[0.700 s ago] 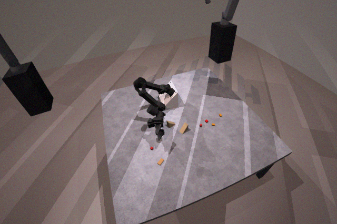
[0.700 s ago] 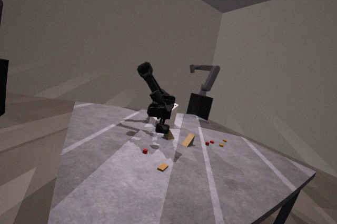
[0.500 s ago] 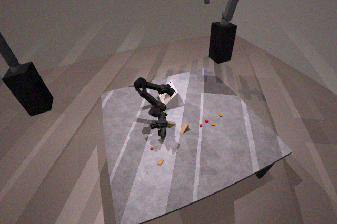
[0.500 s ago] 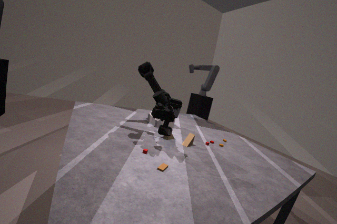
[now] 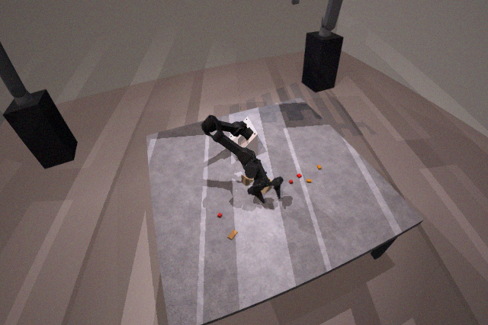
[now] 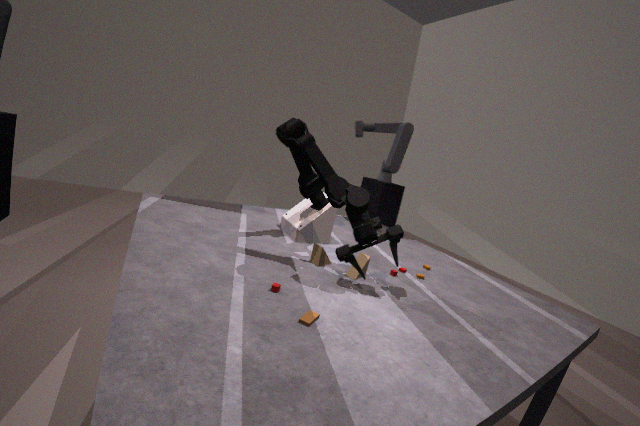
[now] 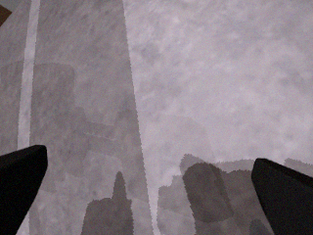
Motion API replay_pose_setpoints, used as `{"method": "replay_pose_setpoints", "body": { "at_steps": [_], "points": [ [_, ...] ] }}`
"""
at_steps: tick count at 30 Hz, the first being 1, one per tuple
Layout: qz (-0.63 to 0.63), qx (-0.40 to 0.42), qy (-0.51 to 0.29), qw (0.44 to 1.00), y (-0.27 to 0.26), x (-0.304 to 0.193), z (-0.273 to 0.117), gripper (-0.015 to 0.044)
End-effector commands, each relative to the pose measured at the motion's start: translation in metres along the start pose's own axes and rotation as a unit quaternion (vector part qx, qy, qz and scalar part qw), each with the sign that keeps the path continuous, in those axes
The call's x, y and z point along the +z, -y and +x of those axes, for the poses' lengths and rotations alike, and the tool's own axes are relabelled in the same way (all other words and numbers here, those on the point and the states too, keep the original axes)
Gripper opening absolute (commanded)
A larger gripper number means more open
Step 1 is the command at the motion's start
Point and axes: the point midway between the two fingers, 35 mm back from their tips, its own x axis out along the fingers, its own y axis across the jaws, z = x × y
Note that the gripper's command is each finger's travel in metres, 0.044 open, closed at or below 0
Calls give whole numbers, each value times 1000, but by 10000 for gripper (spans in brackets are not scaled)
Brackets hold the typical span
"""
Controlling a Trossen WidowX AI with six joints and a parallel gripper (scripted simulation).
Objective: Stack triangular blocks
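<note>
One tan triangular block (image 5: 247, 180) (image 6: 318, 256) stands on the table near the arm's base. The other tan triangular block (image 5: 266, 189) is a short way to its right, its sloped face showing in the exterior view; the gripper partly hides it in the top view. The two blocks are apart. My gripper (image 5: 271, 199) (image 6: 381, 272) (image 7: 153, 163) is wide open and empty, low over the table, its fingers near the right block and on its front side. The wrist view shows bare table and shadows between the fingers, with neither block. Whether a finger touches the right block is unclear.
An orange flat block (image 5: 232, 234) (image 6: 309, 318) and a red cube (image 5: 219, 215) (image 6: 276, 288) lie toward the front left. Two red cubes (image 5: 290, 181) (image 6: 393, 272) and two small orange pieces (image 5: 309, 180) (image 6: 420, 276) lie right of the gripper. A white box (image 6: 320, 227) is at the arm's base.
</note>
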Motion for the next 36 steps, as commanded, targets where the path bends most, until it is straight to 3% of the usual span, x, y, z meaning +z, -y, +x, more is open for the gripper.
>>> {"method": "replay_pose_setpoints", "body": {
  "at_steps": [1, 6, 9, 14, 18, 36],
  "points": [
    [-313, -42, -162, 935, -25, -72, -6, 440],
    [-565, -49, -270, 778, -31, -113, -31, 440],
    [-711, -45, -325, 622, -31, -126, -53, 440],
    [-876, -35, -372, 304, -39, -126, -87, 440],
    [-907, -27, -392, 152, -41, -121, -104, 440],
    [-908, -27, -392, 145, -41, -121, -105, 440]
  ]
}}
